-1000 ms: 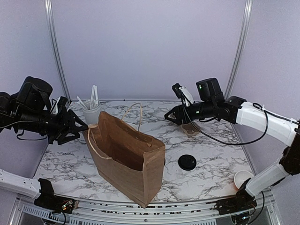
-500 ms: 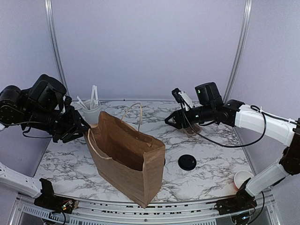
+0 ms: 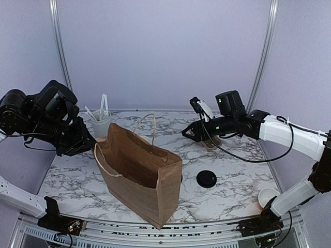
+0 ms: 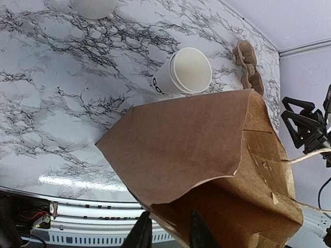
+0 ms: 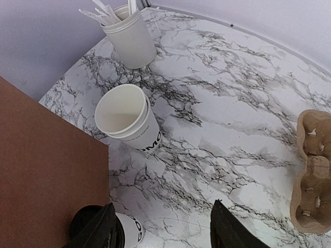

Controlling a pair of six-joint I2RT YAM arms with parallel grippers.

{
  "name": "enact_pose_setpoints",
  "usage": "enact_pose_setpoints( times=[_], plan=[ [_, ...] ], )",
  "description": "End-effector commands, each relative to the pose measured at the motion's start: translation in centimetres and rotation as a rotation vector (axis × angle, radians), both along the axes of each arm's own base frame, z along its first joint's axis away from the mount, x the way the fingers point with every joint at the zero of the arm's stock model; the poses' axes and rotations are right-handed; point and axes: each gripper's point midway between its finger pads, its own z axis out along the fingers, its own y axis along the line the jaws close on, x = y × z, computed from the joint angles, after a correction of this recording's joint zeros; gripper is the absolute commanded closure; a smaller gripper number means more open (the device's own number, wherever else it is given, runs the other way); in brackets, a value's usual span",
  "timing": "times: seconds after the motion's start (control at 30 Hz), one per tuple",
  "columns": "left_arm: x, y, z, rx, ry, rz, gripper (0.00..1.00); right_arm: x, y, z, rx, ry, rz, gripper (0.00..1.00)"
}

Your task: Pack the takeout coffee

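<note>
Takeout coffee (image 5: 128, 229): on desk (image 5: 232, 103), 7 o'clock in right wrist view, beside paper bag (image 5: 46, 170), contact unclear. Side reads "GO"; rest hidden. Its top partly behind right end effector (image 5: 164, 206), whose jaws stand wide, empty. Cup stack (image 5: 126, 116) at coffee's 1 o'clock: inverted "OMO". Left end effector (image 4: 169, 216): narrow gap astride bag rim.

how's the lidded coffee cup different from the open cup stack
The takeout coffee wears a black lid; the cup stack is open-topped. The cup stack shows nested rims, several cups in one; the takeout coffee looks like a single cup. Both are white with black lettering.
</note>
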Motion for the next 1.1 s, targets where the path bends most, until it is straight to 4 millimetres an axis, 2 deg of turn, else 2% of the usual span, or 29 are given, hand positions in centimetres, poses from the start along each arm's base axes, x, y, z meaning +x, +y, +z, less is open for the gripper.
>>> enact_pose_setpoints(
  times=[0.0,0.3,0.53,0.73,0.87,1.07],
  plan=[
    [-0.3,0.8,0.0,0.044,0.001,-0.007,0.78,0.3,-0.3,1.6,0.031,-0.044,0.000,0.41],
    [1.0,1.2,1.2,0.078,-0.073,0.013,0.99,0.2,-0.4,1.2,0.027,-0.038,-0.001,0.41],
    [3.0,1.9,2.6,0.137,-0.182,0.072,1.00,0.4,-0.3,0.9,0.020,-0.034,-0.003,0.40],
    [5.5,2.9,4.2,0.199,-0.264,0.109,1.00,0.8,-0.1,0.6,0.011,-0.020,-0.008,0.40],
    [7.2,3.2,3.6,0.223,-0.260,0.082,1.00,1.2,-0.3,0.2,-0.011,-0.014,-0.029,0.40],
    [9.2,2.9,0.8,0.192,-0.193,-0.039,1.00,2.1,-0.5,-0.7,-0.049,-0.005,-0.062,0.40]
  ],
)
